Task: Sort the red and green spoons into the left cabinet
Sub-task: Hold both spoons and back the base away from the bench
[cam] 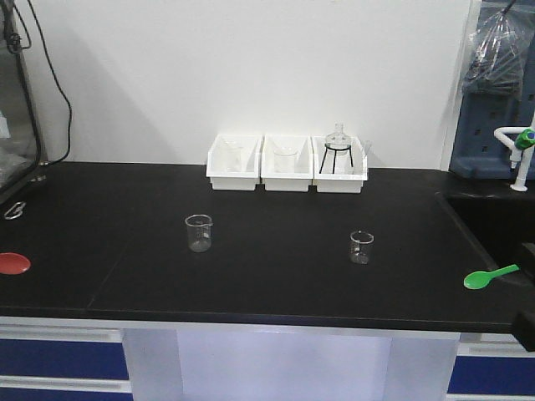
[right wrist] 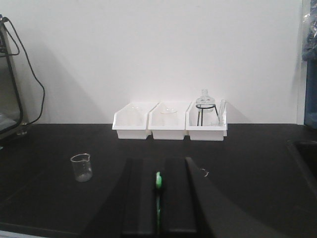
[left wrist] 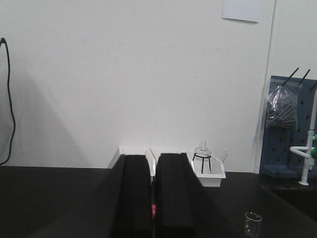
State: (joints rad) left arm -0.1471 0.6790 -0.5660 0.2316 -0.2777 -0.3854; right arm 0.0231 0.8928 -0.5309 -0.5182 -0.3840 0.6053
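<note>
My left gripper (left wrist: 153,158) is shut on the red spoon (left wrist: 154,210), of which only a small red bit shows between the black fingers. In the front view the red spoon's bowl (cam: 14,264) pokes in over the bench at the far left edge. My right gripper (right wrist: 158,163) is shut on the green spoon (right wrist: 158,181), gripped edge-on by its handle. In the front view the green spoon (cam: 489,276) hangs over the bench's right end. A grey-framed cabinet (cam: 17,109) shows only partly at the far left; its shelves and blue tray are out of view.
Two small glass beakers (cam: 199,232) (cam: 361,247) stand on the black bench. Three white bins (cam: 287,173) with glassware sit against the back wall. A sink (cam: 493,221) and a tap (cam: 520,150) are at the right. A cable hangs at the left.
</note>
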